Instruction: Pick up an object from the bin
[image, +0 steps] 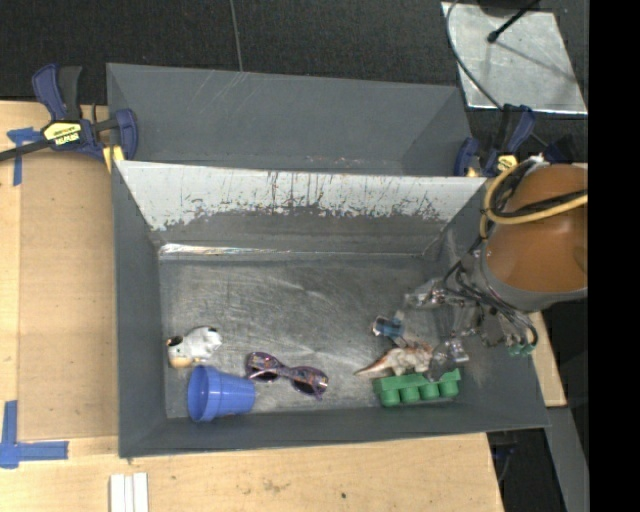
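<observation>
My gripper (447, 322) hangs low over the bin's right front corner, beneath the arm's orange cover. Just below it lies a tan and green toy animal (398, 361), and touching that on the near side is a green block (417, 388) with round studs. A small blue piece (387, 326) sits on the floor just left of the gripper. Nothing can be made out in the gripper's grasp.
Purple sunglasses (288, 375) lie at the front middle of the bin. A blue cup (218, 394) rests on its side at the front left, with a white and yellow toy (193, 346) just behind it. The arm comes in over the right wall.
</observation>
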